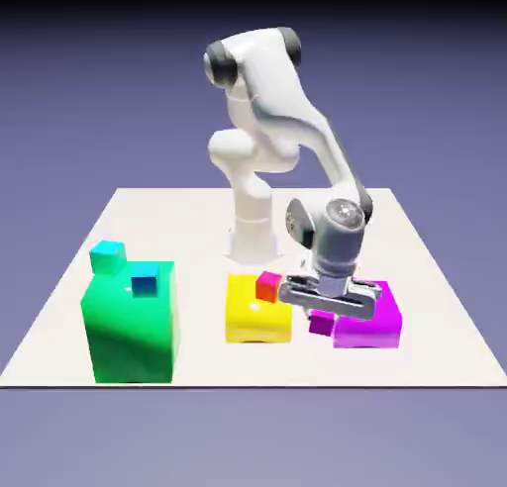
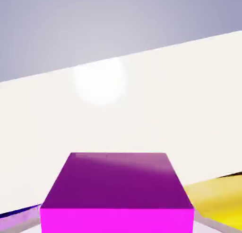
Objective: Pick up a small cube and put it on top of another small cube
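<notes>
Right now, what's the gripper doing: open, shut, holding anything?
Gripper: shut on the small cube, which fills the space between the fingertips in the hand view.

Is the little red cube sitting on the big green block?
No, the little red cube sits on the yellow block, while the green block carries only a small blue cube and a small cyan one.

Lighting: even and bright, coming from above; backdrop (image 1: 59, 99) grading from dark at the top to paler violet. Desk (image 1: 436, 317) showing no hard shadows. Hand view: a soft round glare spot sitting on the desk surface. Both views rendering slightly soft; no edge distortion showing.
</notes>
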`<action>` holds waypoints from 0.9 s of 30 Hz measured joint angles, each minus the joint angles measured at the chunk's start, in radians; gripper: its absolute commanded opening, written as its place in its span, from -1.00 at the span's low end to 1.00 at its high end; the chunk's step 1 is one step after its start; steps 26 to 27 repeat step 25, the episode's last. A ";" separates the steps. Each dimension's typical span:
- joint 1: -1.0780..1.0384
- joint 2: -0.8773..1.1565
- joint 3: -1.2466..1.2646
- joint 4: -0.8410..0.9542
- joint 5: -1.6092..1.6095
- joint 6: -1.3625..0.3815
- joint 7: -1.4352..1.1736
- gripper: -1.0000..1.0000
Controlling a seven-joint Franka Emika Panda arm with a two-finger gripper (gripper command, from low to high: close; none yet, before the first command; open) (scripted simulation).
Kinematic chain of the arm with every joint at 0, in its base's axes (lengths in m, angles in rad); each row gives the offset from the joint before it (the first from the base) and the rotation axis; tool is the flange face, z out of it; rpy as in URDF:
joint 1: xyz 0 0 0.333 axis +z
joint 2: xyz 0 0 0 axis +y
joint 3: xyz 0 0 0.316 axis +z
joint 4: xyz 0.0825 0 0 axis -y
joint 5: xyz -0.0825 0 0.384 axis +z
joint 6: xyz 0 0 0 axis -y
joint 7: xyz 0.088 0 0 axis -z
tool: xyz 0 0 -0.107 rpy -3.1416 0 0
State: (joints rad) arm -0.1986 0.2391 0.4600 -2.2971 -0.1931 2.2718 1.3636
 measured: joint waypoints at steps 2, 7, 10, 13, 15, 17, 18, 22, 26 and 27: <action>0.029 -0.072 -0.050 -0.044 0.031 -0.020 -0.072 -1.00; 0.100 -0.254 -0.177 -0.153 0.108 -0.070 -0.252 -1.00; 0.145 -0.362 -0.251 -0.218 0.155 -0.100 -0.360 -1.00; 0.189 -0.471 -0.326 -0.284 0.201 -0.130 -0.467 -1.00; 0.218 -0.544 -0.376 -0.327 0.232 -0.150 -0.539 -1.00; 0.222 -0.555 -0.384 -0.334 0.237 -0.153 -0.550 -1.00; 0.222 -0.530 -0.383 -0.352 0.236 -0.110 -0.550 -1.00; 0.223 -0.428 -0.380 -0.424 0.234 0.064 -0.547 -1.00; 0.223 -0.426 -0.380 -0.425 0.231 0.067 -0.545 1.00; 0.223 -0.426 -0.380 -0.425 0.231 0.067 -0.545 1.00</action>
